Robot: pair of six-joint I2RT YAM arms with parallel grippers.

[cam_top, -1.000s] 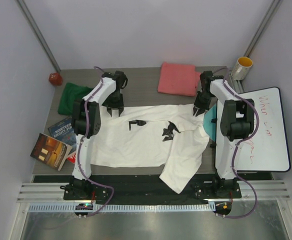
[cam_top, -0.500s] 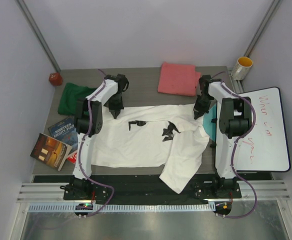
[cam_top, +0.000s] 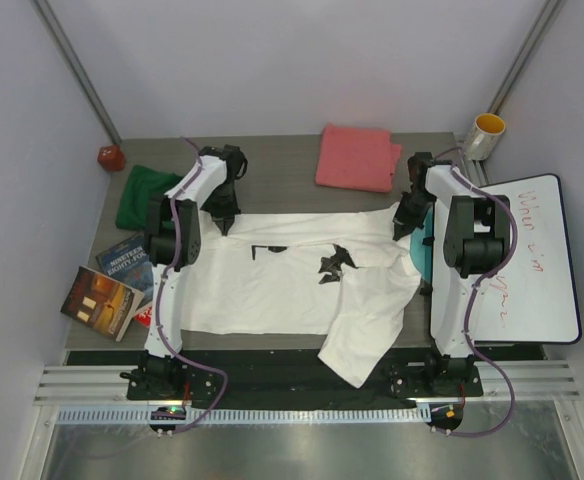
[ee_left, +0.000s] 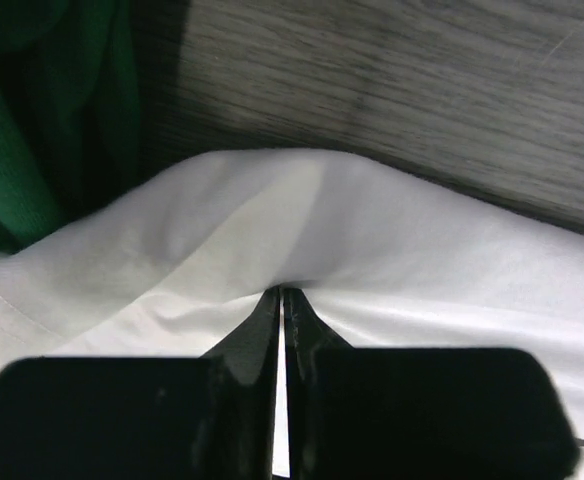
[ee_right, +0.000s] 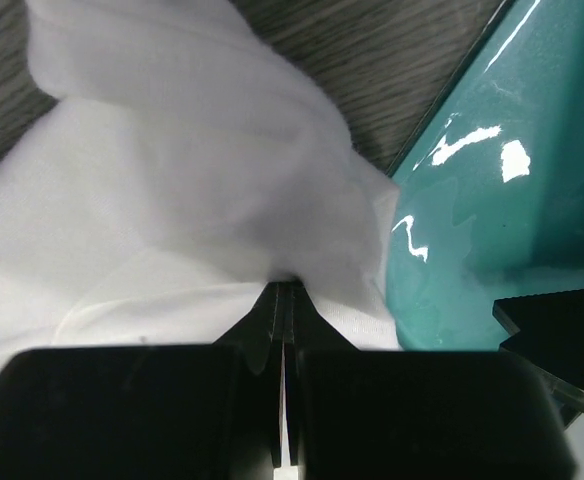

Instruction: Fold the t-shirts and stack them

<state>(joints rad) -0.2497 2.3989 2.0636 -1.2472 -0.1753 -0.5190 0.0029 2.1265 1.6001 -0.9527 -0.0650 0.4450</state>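
While the white t-shirt (cam_top: 272, 285) lies spread across the middle of the table (cam_top: 282, 165), its far edge is gripped at two places. The left pincer (cam_top: 224, 222) is seen fully closed on a fold of white cloth at the far left corner, just beside the dark green t-shirt (cam_top: 142, 195). The right pincer (cam_top: 404, 225) is closed in the same way on the far right corner, next to the teal sheet (ee_right: 492, 200). The coral-pink t-shirt (cam_top: 355, 158) is folded at the far edge, apart from both.

From both pincers the body of the shirt extends toward the arm bases, and its long axis runs left to right between them, so each arm is nearest its own corner. A fold toward the near edge is judged to be the coming move. One part of the shirt hangs over the near edge on the right and may drag.

A second ago both pincers were parted above the cloth; since then they have been lowered and shut, and the right corner has been drawn slightly outward
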